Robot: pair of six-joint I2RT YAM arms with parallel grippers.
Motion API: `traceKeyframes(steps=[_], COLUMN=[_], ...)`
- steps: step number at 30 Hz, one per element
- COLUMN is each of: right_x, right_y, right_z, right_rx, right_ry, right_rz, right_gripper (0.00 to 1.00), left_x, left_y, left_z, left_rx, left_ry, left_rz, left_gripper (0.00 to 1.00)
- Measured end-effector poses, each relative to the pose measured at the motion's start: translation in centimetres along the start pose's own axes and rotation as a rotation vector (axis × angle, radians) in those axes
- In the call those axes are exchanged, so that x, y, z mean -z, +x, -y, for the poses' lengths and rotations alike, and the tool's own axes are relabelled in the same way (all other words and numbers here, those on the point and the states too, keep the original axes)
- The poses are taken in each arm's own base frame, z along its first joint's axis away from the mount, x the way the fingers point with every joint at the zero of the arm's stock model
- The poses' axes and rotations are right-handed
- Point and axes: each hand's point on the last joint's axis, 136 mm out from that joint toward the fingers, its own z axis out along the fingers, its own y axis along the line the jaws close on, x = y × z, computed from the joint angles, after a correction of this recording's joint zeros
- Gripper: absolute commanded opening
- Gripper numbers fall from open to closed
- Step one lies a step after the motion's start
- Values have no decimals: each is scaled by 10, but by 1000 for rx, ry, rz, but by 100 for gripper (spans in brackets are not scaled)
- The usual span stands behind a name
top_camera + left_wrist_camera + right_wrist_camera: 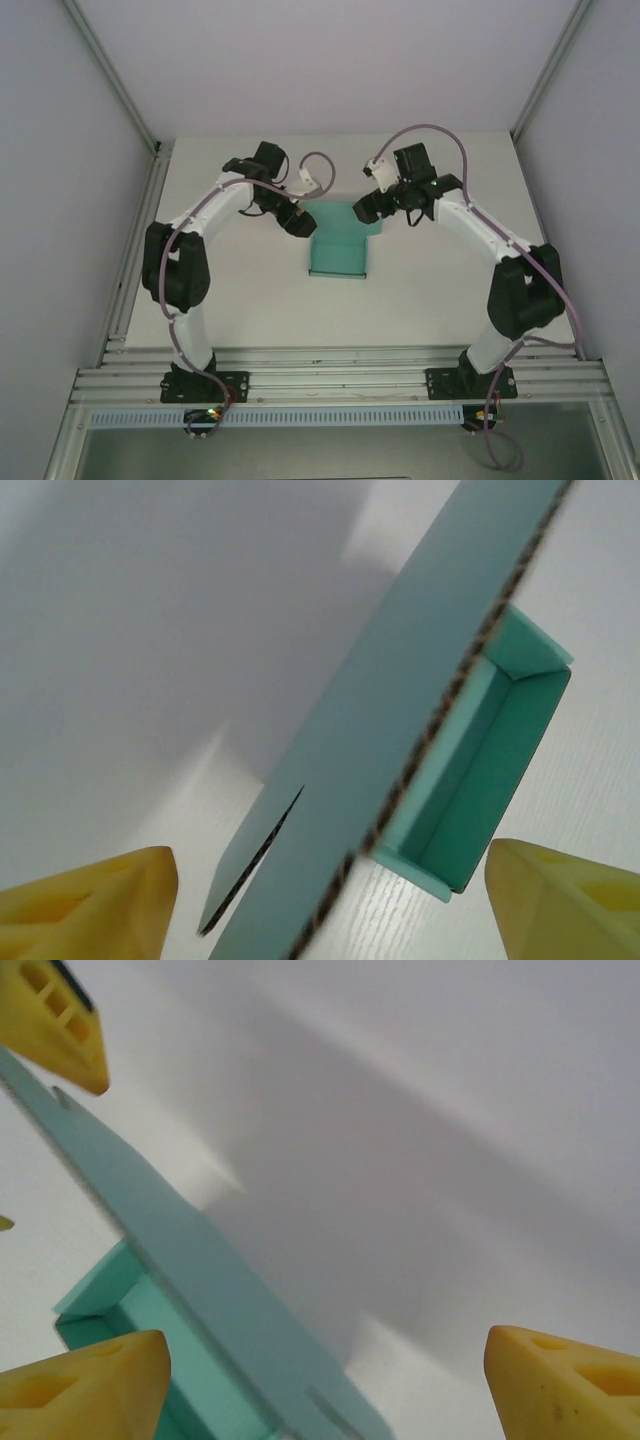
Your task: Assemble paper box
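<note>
On the table (250, 310), near its middle, the box (338, 255) sits as an open tray, its lid flap (380, 710) raised at the far end. Just beyond the tray, our left gripper (296, 226) and right gripper (366, 208) flank that flap. We have both sets of fingers (100, 900) spread wide apart, gripping nothing.

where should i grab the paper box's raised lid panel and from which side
Pinch the lid panel of the paper box across its thin side edge, one finger on each face, coming in from the left or right. It stands tilted above the open tray, so both faces and the corrugated edge look free. The low tray walls would probably be harder to pinch.
</note>
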Motion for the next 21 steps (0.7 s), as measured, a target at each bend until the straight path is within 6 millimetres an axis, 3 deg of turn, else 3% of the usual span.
traceKeyframes(steps=[2,7,12,18,21], right_x=[-7,-18,-17,-16,-20], right_y=[3,24,31,32,33], right_z=[5,6,0,-4,-3], right_rx=[4,17,34,61,73], right_ry=[-12,-48,-89,-116,-130], right_rz=[-30,-113,-134,-146,-156], right_gripper=[71,53,49,50,38], left_x=[-2,3,7,8,9], left_y=[0,-1,-2,0,2], left_z=[-1,-6,-8,-7,-6], left_rx=[-13,-28,-42,-57,-64], left_ry=[-8,-36,-50,-44,-42], left_rz=[-26,-44,-52,-69,-77], left_gripper=[57,54,47,45,40])
